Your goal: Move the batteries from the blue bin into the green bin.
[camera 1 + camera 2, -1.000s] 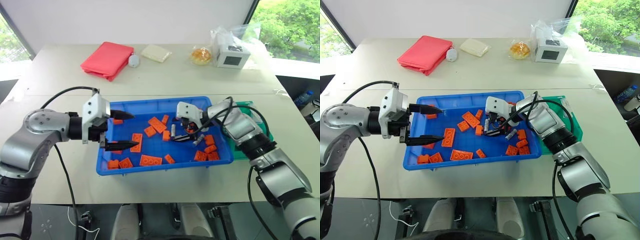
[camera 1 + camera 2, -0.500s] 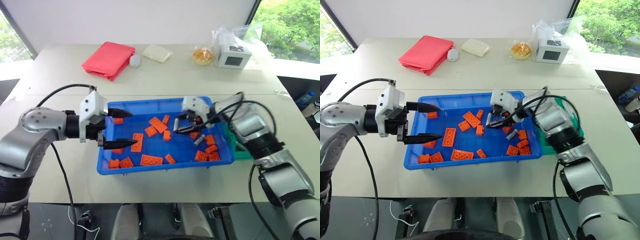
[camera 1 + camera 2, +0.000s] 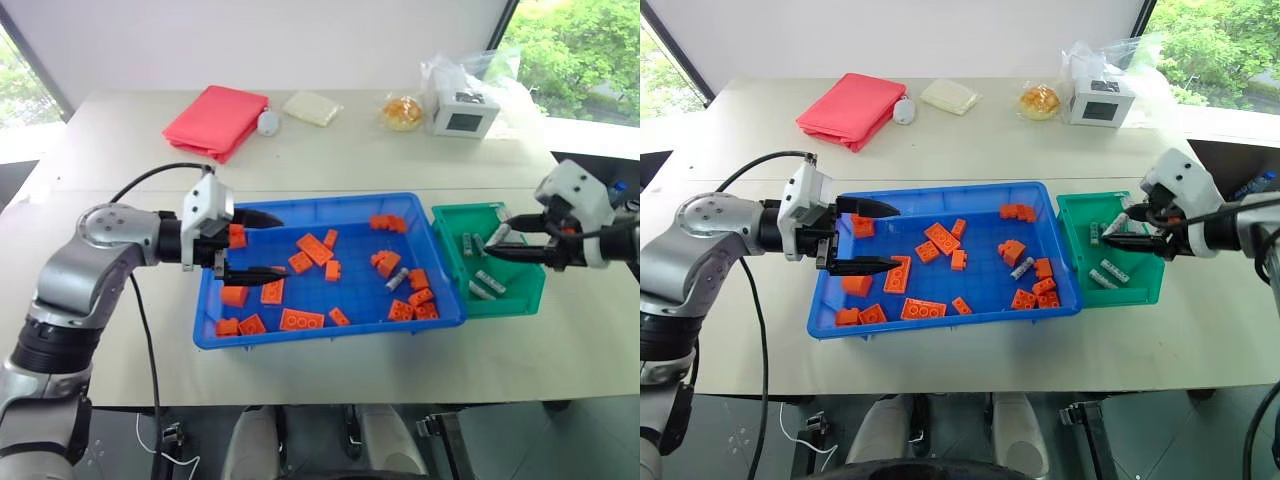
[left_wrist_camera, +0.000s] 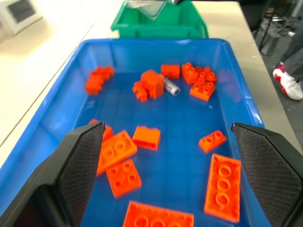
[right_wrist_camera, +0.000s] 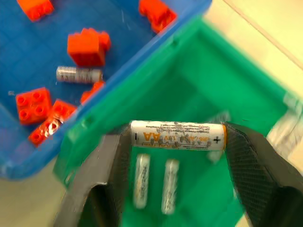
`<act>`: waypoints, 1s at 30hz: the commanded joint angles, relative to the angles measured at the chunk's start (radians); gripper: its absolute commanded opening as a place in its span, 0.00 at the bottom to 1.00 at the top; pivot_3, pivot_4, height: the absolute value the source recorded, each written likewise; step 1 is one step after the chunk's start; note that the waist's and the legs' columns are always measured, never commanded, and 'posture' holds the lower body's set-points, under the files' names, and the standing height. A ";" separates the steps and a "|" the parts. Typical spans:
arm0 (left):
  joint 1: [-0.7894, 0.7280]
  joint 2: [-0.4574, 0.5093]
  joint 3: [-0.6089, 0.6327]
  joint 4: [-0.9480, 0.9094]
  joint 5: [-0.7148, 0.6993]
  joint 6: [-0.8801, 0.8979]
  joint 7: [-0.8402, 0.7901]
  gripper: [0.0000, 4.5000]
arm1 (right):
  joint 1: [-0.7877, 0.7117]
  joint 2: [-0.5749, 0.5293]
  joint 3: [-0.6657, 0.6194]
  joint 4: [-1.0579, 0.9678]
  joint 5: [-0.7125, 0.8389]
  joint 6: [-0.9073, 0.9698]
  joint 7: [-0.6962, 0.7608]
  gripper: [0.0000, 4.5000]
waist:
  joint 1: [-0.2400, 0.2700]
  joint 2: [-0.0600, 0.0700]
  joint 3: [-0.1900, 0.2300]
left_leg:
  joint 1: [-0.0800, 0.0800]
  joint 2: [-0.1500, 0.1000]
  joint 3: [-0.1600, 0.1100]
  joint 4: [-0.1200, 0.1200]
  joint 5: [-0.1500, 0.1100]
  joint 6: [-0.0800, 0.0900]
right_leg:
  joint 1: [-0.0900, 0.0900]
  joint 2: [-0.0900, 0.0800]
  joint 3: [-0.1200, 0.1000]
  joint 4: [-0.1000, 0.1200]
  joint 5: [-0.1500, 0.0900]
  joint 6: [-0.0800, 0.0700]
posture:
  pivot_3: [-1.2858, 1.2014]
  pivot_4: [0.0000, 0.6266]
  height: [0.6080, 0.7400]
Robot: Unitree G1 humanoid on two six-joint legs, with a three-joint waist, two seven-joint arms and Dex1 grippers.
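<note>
R pincer (image 5: 177, 135) is over the small green plastic bin w/ sloped sides (image 3: 455, 270), fingers clamped lengthwise on one white AA battery (image 5: 177, 135) by its two ends. Below it, on the bin floor, lie more small silver-grey cylinder batteries (image 5: 142, 182), side by side. The green bin sits on the pale surface (image 3: 330, 150), touching the 3 o'clock side of the large shallow bright blue plastic tray (image 3: 330, 337). One battery (image 3: 397, 279) remains in the blue tray at its 3 o'clock end, among orange plastic building bricks (image 3: 301, 321), well apart from the R pincer. L pincer (image 3: 262, 245) hovers over the tray's 9 o'clock end, fingers wide apart, nothing between them, pointing along the tray toward the green bin.
</note>
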 commanded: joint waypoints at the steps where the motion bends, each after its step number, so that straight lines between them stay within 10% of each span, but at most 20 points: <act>1: -0.048 -0.011 -0.003 0.022 0.016 -0.025 -0.018 1.00 | -0.007 -0.014 -0.015 -0.028 0.003 -0.040 -0.043 0.97 | -0.002 0.000 0.000 | 0.000 0.000 0.000 0.000 0.000 0.000 | 0.000 0.000 0.000 0.000 0.000 0.000 | 0.52 0.24 0.97; 21: -0.001 0.018 0.056 -0.051 0.016 0.009 0.009 1.00 | -0.363 0.089 0.558 0.036 -0.122 -0.337 0.183 0.97 | 0.004 0.000 0.000 | -0.002 0.000 0.000 0.000 0.000 0.000 | -0.002 0.000 -0.001 0.000 0.000 0.000 | 0.52 0.24 0.97; 27: 0.066 0.039 0.099 -0.109 -0.002 0.028 0.044 1.00 | -0.430 0.138 0.586 0.142 -0.179 -0.395 0.217 0.48 | 0.001 0.000 0.000 | -0.002 0.000 0.000 0.000 0.000 0.000 | -0.002 0.000 0.000 0.000 0.000 0.001 | 0.52 0.24 0.97; 30: 0.090 0.044 0.110 -0.128 -0.007 0.032 0.056 1.00 | -0.447 0.159 0.596 0.166 -0.190 -0.408 0.237 0.48 | 0.001 0.000 0.000 | -0.002 0.001 0.000 0.000 0.000 0.000 | -0.002 0.001 -0.001 0.001 0.000 0.001 | 0.52 0.24 0.97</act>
